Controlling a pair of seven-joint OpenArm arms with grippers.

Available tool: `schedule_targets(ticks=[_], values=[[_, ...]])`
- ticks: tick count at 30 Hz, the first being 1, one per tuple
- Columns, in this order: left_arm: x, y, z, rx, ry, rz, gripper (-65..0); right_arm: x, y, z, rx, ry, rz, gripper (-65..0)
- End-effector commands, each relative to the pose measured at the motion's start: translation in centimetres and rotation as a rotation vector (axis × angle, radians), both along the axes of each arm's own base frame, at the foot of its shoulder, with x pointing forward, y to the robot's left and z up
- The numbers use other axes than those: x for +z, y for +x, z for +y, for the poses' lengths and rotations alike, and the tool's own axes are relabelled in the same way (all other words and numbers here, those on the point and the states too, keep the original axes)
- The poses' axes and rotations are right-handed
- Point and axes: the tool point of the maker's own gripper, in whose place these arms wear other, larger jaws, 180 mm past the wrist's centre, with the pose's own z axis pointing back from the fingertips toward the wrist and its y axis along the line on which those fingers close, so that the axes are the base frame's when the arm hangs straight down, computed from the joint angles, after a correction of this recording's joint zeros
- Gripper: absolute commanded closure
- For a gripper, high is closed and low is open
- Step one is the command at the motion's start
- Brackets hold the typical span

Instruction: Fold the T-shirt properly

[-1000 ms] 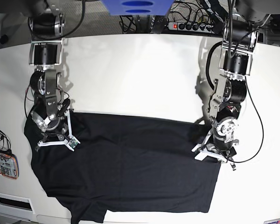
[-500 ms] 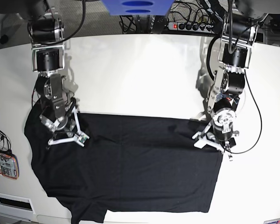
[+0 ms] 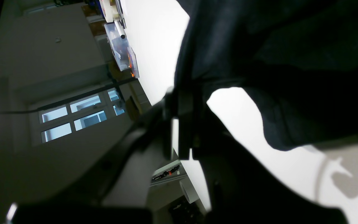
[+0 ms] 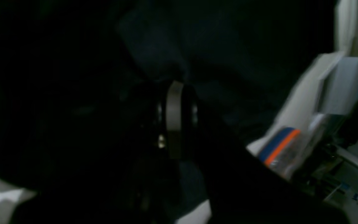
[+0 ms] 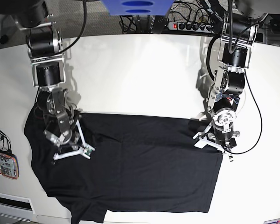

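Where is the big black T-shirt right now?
In the base view, the black cloth T-shirt lies spread on the white table's near half, between the right gripper and the left gripper.

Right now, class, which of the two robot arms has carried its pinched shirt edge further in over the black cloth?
The right arm, at the overhead picture's left: it sits over the plain black cloth T-shirt; the left arm stays at the edge.

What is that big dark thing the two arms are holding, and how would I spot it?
Look at the wide white table; across its near half lies the T-shirt, spread almost flat between the two arms. The left gripper pinches one edge and the right gripper another. It is plain black cloth, by far the largest thing there.
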Motion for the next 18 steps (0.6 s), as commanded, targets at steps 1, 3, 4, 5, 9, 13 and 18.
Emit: schedule_targets(ticks=[1, 3, 4, 5, 9, 13, 18], values=[[2.2, 1.2, 0.3, 0.001, 0.015, -0.064, 0.0, 1.5, 1.2, -0.6, -0.006, -0.01, -0.04, 0.0], [2.1, 1.2, 0.3, 0.001, 0.015, -0.062, 0.0, 1.2, 1.1, -0.7, -0.009, -0.009, -0.034, 0.0], [2.1, 1.2, 0.3, 0.001, 0.015, -0.062, 0.0, 1.4, 1.3, -0.7, -0.01, -0.009, -0.038, 0.0], [2.2, 1.2, 0.4, 0.004, 0.016, -0.063, 0.0, 1.8, 1.6, -0.7, -0.01, -0.009, -0.046, 0.0], [2.0, 1.0, 0.7, 0.008, 0.02, -0.059, 0.0, 2.0, 1.8, -0.6, -0.011, -0.008, -0.052, 0.0], [2.0, 0.9, 0.7, 0.008, 0.02, -0.057, 0.0, 2.1, 1.9, -0.6, -0.011, -0.008, -0.053, 0.0], [1.9, 0.9, 0.5, 0.007, 0.015, -0.057, 0.0, 3.3, 2.9, -0.8, -0.017, -0.005, -0.082, 0.0]])
